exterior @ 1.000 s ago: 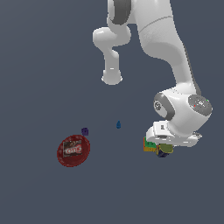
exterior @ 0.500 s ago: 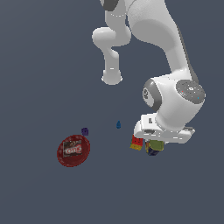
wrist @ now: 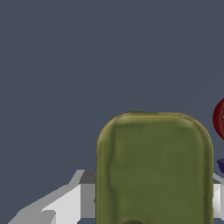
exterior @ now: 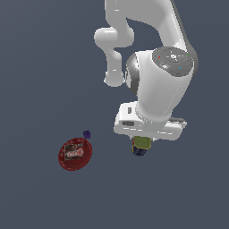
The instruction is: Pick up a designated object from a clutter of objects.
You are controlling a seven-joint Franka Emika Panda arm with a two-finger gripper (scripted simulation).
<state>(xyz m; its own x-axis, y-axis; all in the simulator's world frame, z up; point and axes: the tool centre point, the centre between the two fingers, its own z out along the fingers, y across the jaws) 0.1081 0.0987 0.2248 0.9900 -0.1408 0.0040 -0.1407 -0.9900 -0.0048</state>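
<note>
The small squat can with an olive-green top and dark blue body (exterior: pixel 142 145) (wrist: pixel 154 168) is held between the closed fingers of the white gripper (exterior: pixel 144 142), while the dark red labelled disc (exterior: pixel 74 154) (wrist: pixel 219 118) and the tiny purple cube (exterior: pixel 86 133) are seen well apart from the gripper.

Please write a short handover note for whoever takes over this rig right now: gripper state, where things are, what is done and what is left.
Gripper: jaws mostly hidden under the hand; they appear shut on the olive-and-blue can, whose olive top takes up the lower middle of the wrist view.
Can: just below the hand in the exterior view; whether it has cleared the floor cannot be told.
Clutter: dark red labelled disc and tiny purple cube lie apart toward the exterior view's left. The multicoloured cube is not visible.
Done: the can appears grasped.
Left: confirm the grip and lift the can clear.
</note>
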